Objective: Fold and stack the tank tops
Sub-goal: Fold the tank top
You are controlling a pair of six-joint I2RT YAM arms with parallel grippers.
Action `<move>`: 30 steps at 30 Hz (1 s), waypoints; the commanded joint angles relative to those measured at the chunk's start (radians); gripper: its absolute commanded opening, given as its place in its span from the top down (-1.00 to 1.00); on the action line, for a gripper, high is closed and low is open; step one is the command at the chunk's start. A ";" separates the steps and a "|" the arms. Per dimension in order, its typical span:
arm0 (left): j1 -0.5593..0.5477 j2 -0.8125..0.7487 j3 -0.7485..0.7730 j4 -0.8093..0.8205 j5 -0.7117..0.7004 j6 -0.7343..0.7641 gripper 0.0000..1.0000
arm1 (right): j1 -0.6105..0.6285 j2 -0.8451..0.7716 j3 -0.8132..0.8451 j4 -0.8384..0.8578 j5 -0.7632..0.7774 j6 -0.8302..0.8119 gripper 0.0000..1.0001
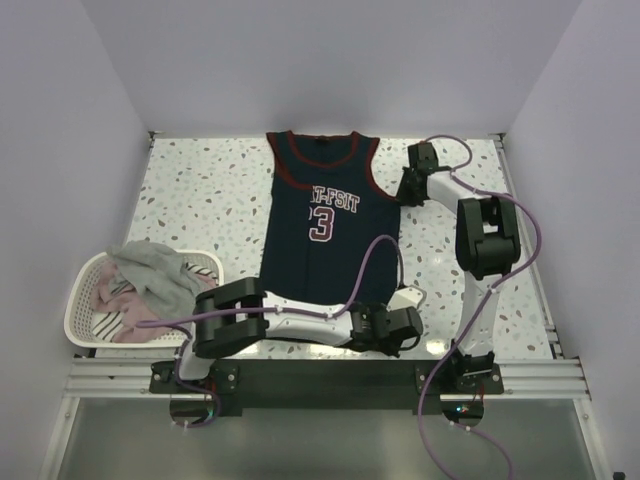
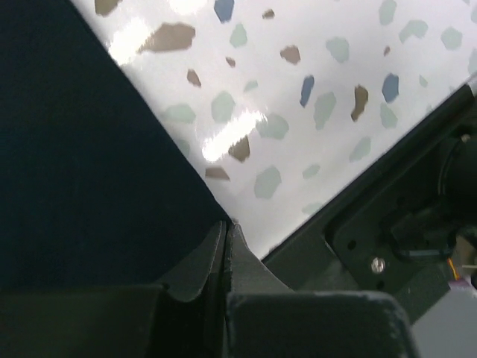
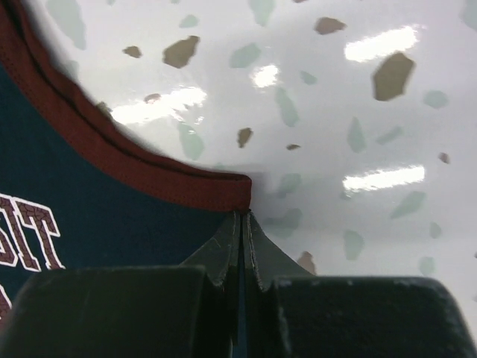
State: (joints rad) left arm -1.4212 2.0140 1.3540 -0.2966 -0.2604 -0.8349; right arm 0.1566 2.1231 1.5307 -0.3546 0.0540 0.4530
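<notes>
1. Gripping stage of the first fold: jersey (image 1: 325,230) lies flat, face up, mid-table (image 1: 200,190), neck at the far side, hem towards the arm bases.
2. Left gripper (image 2: 227,224) is at the jersey's near right corner. Its jaws are pressed together right on the navy edge, apparently pinching the hem.
3. Right gripper (image 3: 242,216) is at the right side where the red armhole trim ends. Its jaws are pressed together on that trim corner.
4. Grey top (image 1: 160,270) and pink tops (image 1: 110,295) sit heaped in the basket (image 1: 80,310) at left, unfolded.
5. Next, by my judgement: lift both pinched points together and carry the right edge leftwards over the lettering. Keep the edge taut and the two heights matched so the cloth doesn't drag or bunch.
</notes>
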 commanded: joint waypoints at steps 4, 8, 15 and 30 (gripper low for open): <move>-0.022 -0.182 -0.121 0.145 0.035 -0.016 1.00 | -0.031 -0.109 -0.017 -0.069 0.133 0.009 1.00; -0.019 -0.263 -0.185 0.180 0.029 -0.030 1.00 | -0.031 -0.123 -0.018 -0.081 0.138 0.016 1.00; -0.018 -0.354 -0.298 0.206 -0.003 -0.079 1.00 | -0.028 -0.144 -0.011 -0.080 0.098 0.042 1.00; 0.011 -0.606 -0.550 0.134 -0.143 -0.237 1.00 | 0.135 -0.057 0.192 -0.132 0.139 0.084 1.00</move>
State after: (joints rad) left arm -1.4155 1.4513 0.8524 -0.1497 -0.3565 -1.0172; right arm 0.2573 2.0418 1.6417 -0.4820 0.1490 0.5163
